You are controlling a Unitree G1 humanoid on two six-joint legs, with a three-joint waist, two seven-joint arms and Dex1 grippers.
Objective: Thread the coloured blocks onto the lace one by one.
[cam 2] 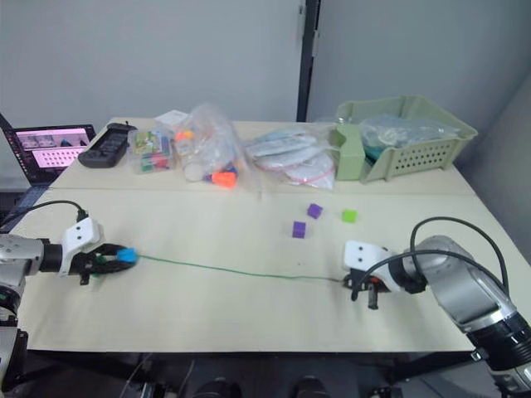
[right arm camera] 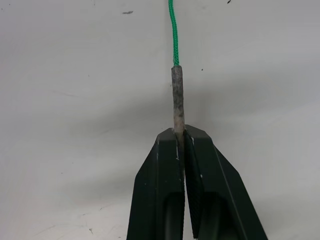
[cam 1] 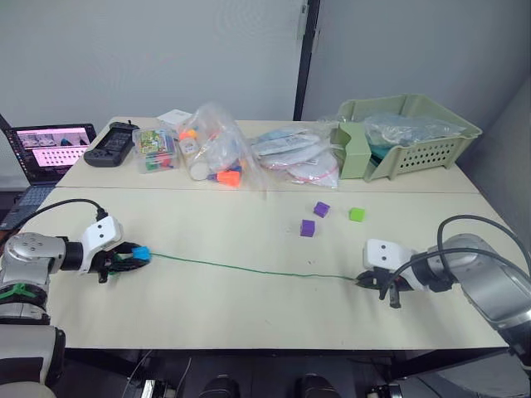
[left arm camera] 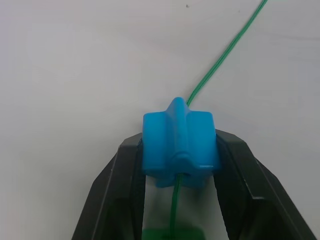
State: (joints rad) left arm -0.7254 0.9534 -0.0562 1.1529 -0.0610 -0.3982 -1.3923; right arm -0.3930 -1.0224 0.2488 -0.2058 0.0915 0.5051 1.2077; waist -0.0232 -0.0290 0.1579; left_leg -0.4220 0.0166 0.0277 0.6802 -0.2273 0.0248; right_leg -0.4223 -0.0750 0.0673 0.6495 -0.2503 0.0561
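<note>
Both grippers are gripping the same lace (cam 1: 249,269), which is lying stretched across the table (cam 1: 207,315) between them. On the robot's left, the left gripper (left arm camera: 179,155) is clamping its two black fingers (left arm camera: 117,190) against the sides of the blue block (left arm camera: 179,150), with the lace passing through the block's hole (a dark green piece is showing just behind it on the cord). On the right, the right gripper (right arm camera: 180,137) is pinching the stiff tan tip (right arm camera: 177,95) between fingers pressed nearly together. Two purple blocks (cam 1: 321,209) (cam 1: 307,228) and the lime green block (cam 1: 357,215) are sitting loose on the table, beyond the lace.
</note>
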